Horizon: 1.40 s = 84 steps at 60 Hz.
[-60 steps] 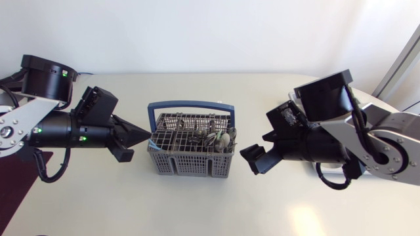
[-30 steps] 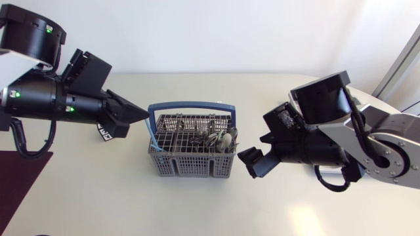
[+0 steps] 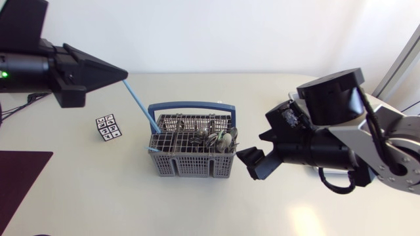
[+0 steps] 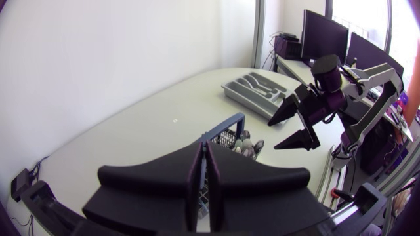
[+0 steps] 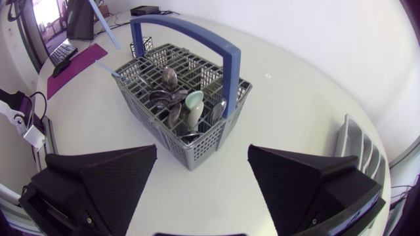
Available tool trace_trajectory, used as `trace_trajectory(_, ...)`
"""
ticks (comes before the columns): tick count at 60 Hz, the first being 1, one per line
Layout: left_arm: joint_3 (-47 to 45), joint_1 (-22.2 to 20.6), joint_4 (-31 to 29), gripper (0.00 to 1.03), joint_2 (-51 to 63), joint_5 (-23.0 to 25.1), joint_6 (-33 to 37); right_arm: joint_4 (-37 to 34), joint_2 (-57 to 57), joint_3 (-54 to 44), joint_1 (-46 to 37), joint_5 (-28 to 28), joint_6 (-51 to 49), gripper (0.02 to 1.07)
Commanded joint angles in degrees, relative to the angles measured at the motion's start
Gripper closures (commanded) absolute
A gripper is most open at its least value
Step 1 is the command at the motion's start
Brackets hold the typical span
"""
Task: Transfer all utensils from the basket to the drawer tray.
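The grey basket (image 3: pixel 190 165) with a blue handle (image 3: pixel 190 104) stands mid-table and holds several spoons (image 3: pixel 213 139). My left gripper (image 3: pixel 121 74) hangs high to the basket's left, shut on the top of a thin light-blue utensil (image 3: pixel 140 105). The utensil slants down to the basket's left corner. In the left wrist view the fingers (image 4: pixel 205 149) are pressed together and the utensil is hidden. My right gripper (image 3: pixel 252 162) stands open just right of the basket (image 5: pixel 154 124), nothing between its fingers (image 5: pixel 203 149). The grey drawer tray (image 4: pixel 256 88) lies beyond the basket, under my right arm (image 5: pixel 357 147).
A small tagged cube (image 3: pixel 108 127) sits left of the basket. A dark maroon mat (image 3: pixel 20 177) lies at the table's front left corner. In the left wrist view my right arm (image 4: pixel 315 105) stands past the basket (image 4: pixel 226 131).
My left arm has risen, drawing the light-blue utensil up out of the basket. The right arm has barely moved.
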Motion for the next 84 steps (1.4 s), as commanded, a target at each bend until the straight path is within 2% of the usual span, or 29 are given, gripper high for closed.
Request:
trace_trajectory(1, 0.8, 0.0, 1.8, 1.0, -2.5, 0.1, -3.5, 0.6, -3.0, -1.0, 1.5, 1.4, -2.6, 0.07)
trace_trajectory(10, -0.3, -3.0, 3.9, 1.0, -1.2, 0.4, -9.0, -0.1, -6.3, 2.2, 5.4, 0.8, -2.7, 0.07)
trace_trajectory(24, -0.6, -7.6, 5.2, 1.0, 4.8, 5.1, -14.3, -0.6, -1.7, 8.3, 10.1, -0.4, -4.3, 0.07)
trace_trajectory(35, 1.3, -7.4, 3.9, 1.0, 10.9, 13.2, -15.8, -0.5, 2.9, 11.8, 13.2, -0.8, -6.4, 0.17)
trace_trajectory(44, 3.7, -7.5, 2.5, 1.0, 14.0, 15.2, -16.6, -0.8, 5.3, 13.8, 13.7, -1.4, -7.3, 0.17)
trace_trajectory(49, 4.9, -7.6, 2.4, 1.0, 14.7, 15.6, -17.2, -0.8, 5.6, 14.0, 13.9, -1.8, -7.6, 0.25)
trace_trajectory(59, 6.0, -7.6, 2.1, 1.0, 15.8, 17.0, -18.3, -0.4, 6.5, 13.3, 14.0, -1.9, -7.7, 0.25)
trace_trajectory(76, 6.7, -7.7, 2.0, 1.0, 17.0, 16.9, -19.0, 2.7, 7.7, 11.5, 13.0, -1.9, -7.3, 0.66)
trace_trajectory(80, 6.7, -7.7, 2.0, 1.0, 17.0, 16.9, -19.0, 2.8, 8.4, 11.6, 12.9, -2.0, -7.0, 0.71)
trace_trajectory(84, 6.6, -7.8, 2.1, 1.0, 17.0, 16.9, -19.0, 2.9, 9.3, 11.7, 12.6, -2.4, -6.4, 0.71)
